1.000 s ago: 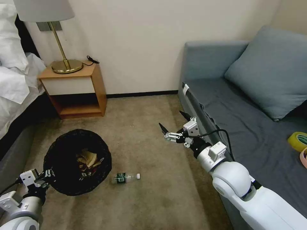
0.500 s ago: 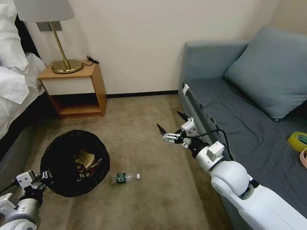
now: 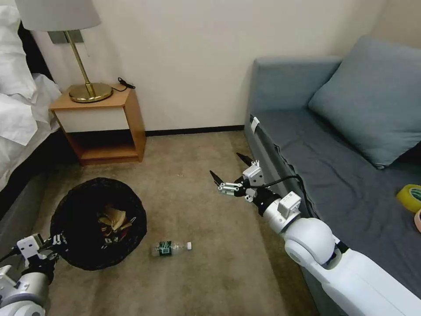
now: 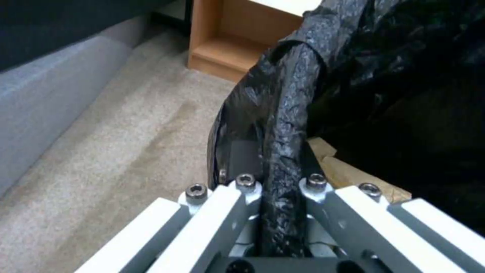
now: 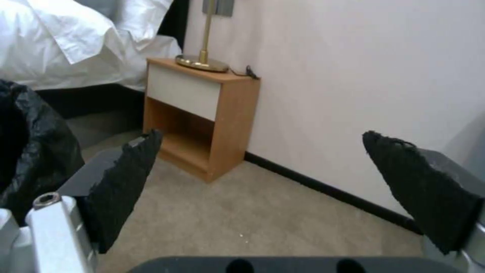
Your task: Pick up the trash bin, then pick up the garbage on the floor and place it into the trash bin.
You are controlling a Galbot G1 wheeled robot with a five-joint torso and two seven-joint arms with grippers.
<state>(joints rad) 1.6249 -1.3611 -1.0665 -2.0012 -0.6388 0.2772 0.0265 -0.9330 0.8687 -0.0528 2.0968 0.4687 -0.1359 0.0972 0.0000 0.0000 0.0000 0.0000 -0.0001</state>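
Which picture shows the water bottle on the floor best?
The head view. There the whole bottle lies on its side on the carpet beside the trash bin, white cap and green label clear. The left wrist view shows the bin's rim clamped in the left gripper; the right wrist view shows carpet, no bottle.

Bedroom, white bedding (image 3: pixel 17 109), wooden nightstand (image 3: pixel 103 125), brass lamp (image 3: pixel 83 57), grey sofa (image 3: pixel 333 145)

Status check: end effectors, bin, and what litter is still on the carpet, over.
Left end effector shut on trash bin rim. Right end effector open, empty, above carpet. Bottle lies beside bin. Nothing blocking it.
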